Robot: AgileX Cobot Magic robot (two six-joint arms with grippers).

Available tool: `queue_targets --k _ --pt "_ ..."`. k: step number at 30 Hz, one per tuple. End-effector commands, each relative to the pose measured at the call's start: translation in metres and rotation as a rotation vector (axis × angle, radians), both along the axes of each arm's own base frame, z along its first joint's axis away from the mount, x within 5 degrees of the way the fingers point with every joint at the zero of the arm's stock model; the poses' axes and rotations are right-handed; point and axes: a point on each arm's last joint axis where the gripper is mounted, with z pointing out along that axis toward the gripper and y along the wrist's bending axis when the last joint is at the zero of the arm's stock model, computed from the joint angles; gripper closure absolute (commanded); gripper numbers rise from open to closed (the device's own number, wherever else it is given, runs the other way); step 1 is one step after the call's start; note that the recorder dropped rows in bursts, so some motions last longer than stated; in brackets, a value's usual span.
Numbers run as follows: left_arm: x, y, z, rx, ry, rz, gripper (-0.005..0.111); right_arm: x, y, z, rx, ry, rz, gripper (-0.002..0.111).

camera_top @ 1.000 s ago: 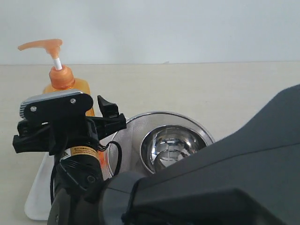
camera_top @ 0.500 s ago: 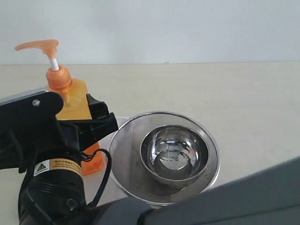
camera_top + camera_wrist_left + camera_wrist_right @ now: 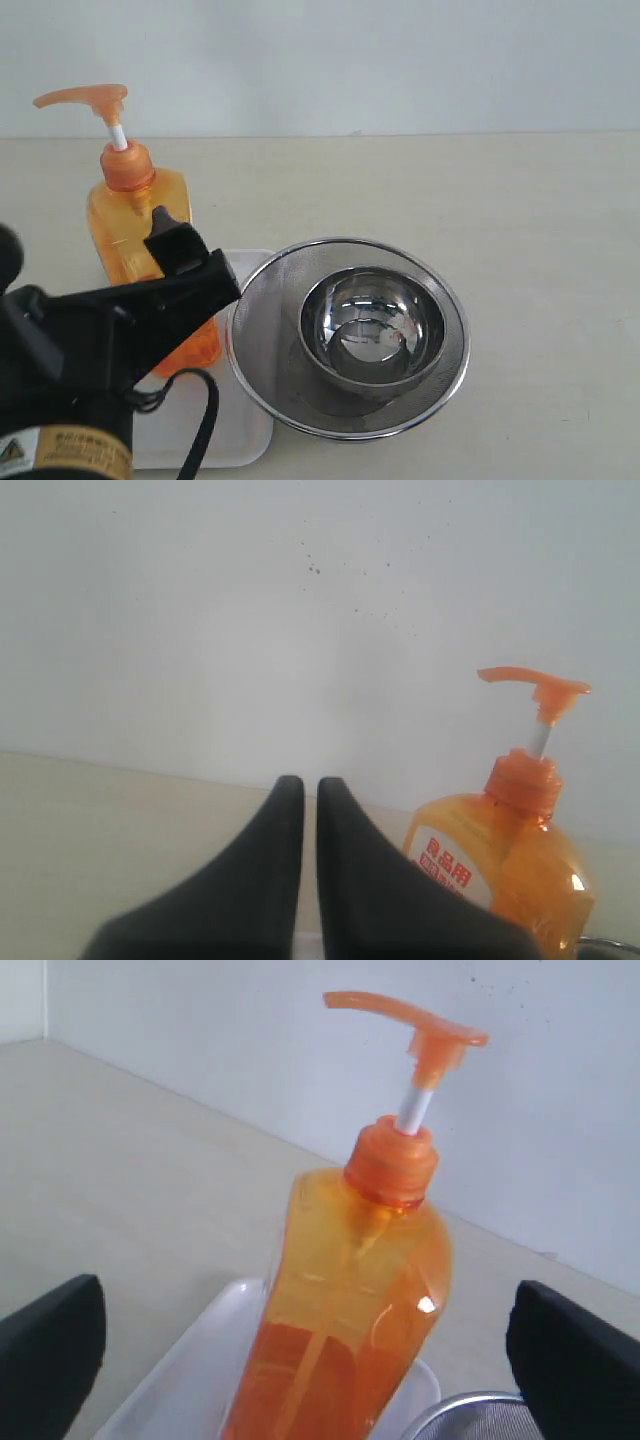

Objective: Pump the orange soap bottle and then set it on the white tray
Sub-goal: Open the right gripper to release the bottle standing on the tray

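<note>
The orange soap bottle (image 3: 130,225) stands upright at the left, pump head raised, over the white tray (image 3: 240,430); its middle is partly hidden behind my right gripper. That gripper (image 3: 310,1300) is open wide, with the bottle (image 3: 350,1260) between its fingers and touching neither. In the exterior view only one of its fingers (image 3: 178,250) shows, in front of the bottle. My left gripper (image 3: 302,785) is shut and holds nothing. The bottle (image 3: 510,850), with its white-and-red label, stands off to one side of it.
A round steel mesh strainer (image 3: 260,330) with a steel bowl (image 3: 372,325) inside sits right of the bottle and overlaps the tray's right edge. Bare beige tabletop lies to the right and behind. A white wall closes the back.
My right gripper and arm have drawn back toward the lower left of the exterior view, uncovering the strainer and bowl. The bottle has stayed where it was.
</note>
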Motion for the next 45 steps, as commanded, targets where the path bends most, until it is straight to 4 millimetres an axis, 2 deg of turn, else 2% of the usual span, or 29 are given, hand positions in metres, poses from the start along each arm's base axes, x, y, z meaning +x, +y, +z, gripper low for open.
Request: queue_targets --k 1,6,11,16,37,42,45 --pt "0.000 0.000 -0.001 -0.012 0.000 0.003 0.102 -0.034 -0.001 0.006 -0.072 -0.005 0.065 0.003" --pt "0.000 0.000 -0.001 -0.012 0.000 0.003 0.102 -0.066 0.001 0.006 -0.065 -0.004 0.146 0.003" --pt "0.000 0.000 -0.001 -0.012 0.000 0.003 0.102 -0.080 0.000 0.003 -0.064 0.019 0.169 0.003" --pt "0.000 0.000 -0.001 -0.012 0.000 0.003 0.102 -0.080 -0.001 0.006 -0.138 -0.019 0.185 0.003" --pt "0.000 0.000 -0.001 -0.012 0.000 0.003 0.102 -0.079 -0.005 0.002 -0.171 0.039 0.154 0.003" --pt "0.000 0.000 -0.001 -0.012 0.000 0.003 0.102 -0.078 -0.008 0.012 -0.149 0.043 0.155 0.003" --pt "0.000 0.000 -0.001 -0.012 0.000 0.003 0.102 -0.077 -0.013 0.026 -0.122 0.044 0.158 0.003"
